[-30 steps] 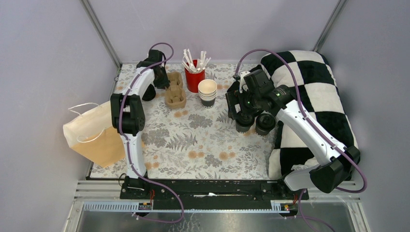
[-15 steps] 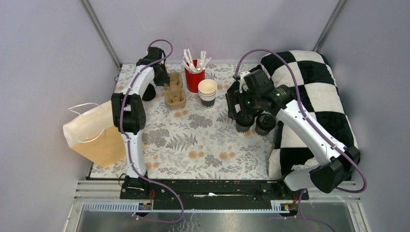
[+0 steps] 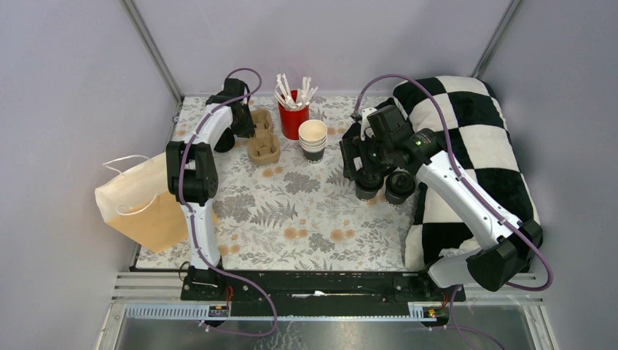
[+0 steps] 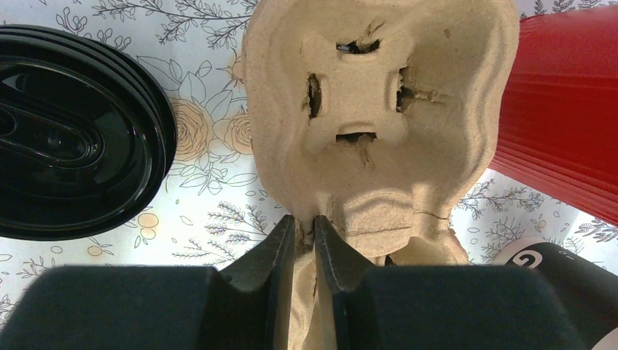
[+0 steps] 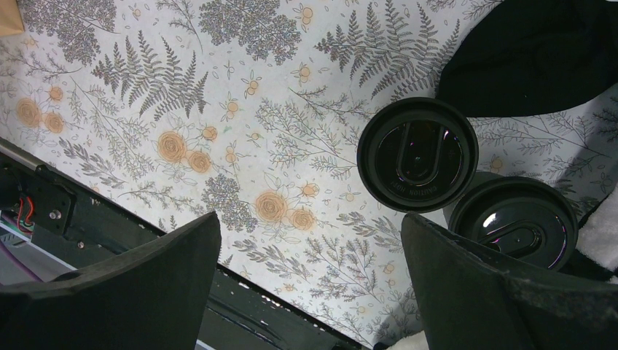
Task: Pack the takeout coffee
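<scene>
The right gripper [image 5: 310,222] has its fingers wide apart. The 2 takeout cups [image 5: 417,154] stand side by side just past one finger. Their paper sides probably squash, so grip gently near the top. The left gripper [image 4: 304,230] pinches the carrier [image 4: 364,109] wall.

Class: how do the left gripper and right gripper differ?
The left gripper has its jaws pinched on the cardboard carrier; the right gripper has its jaws wide open, empty. The left gripper is beside the red cup; the right gripper hangs over the lidded coffee cups. Both are black.
</scene>
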`<state>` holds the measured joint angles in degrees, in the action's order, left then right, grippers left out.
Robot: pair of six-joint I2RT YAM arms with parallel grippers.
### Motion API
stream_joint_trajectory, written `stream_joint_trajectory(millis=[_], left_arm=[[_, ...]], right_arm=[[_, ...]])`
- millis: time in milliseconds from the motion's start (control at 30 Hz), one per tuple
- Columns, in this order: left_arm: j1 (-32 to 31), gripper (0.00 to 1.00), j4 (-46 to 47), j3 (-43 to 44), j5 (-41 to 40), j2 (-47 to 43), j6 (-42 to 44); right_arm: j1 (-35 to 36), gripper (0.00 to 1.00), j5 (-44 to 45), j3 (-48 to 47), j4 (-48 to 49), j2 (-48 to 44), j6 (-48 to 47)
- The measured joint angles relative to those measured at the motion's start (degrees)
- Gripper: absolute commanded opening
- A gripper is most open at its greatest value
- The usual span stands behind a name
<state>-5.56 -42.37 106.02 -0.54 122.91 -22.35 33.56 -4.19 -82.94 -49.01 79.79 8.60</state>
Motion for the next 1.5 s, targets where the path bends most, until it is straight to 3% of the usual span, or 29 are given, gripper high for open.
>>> stream_joint_trajectory(millis=[200, 767, 1133, 1500], left_arm=[[0.0, 0.24, 0.0, 0.0, 0.1, -0.1, 0.1], [-0.2, 0.00, -0.7, 2.4, 0.3, -0.1, 0.0], [-0.5, 0.00, -1.2, 2.8, 0.9, -0.2, 0.2], [-0.5, 0.00, 14.2, -18.3, 8.2, -14.6, -0.5]], right_arm=[[0.0, 1.00, 0.0, 0.3, 0.0, 0.0, 0.0], [-0.1, 1.00, -1.3, 0.3, 0.1, 0.0, 0.1], [-0.1, 1.00, -1.4, 0.3, 0.1, 0.0, 0.2], [-0.1, 1.00, -1.5, 0.6, 0.5, 0.0, 0.2]])
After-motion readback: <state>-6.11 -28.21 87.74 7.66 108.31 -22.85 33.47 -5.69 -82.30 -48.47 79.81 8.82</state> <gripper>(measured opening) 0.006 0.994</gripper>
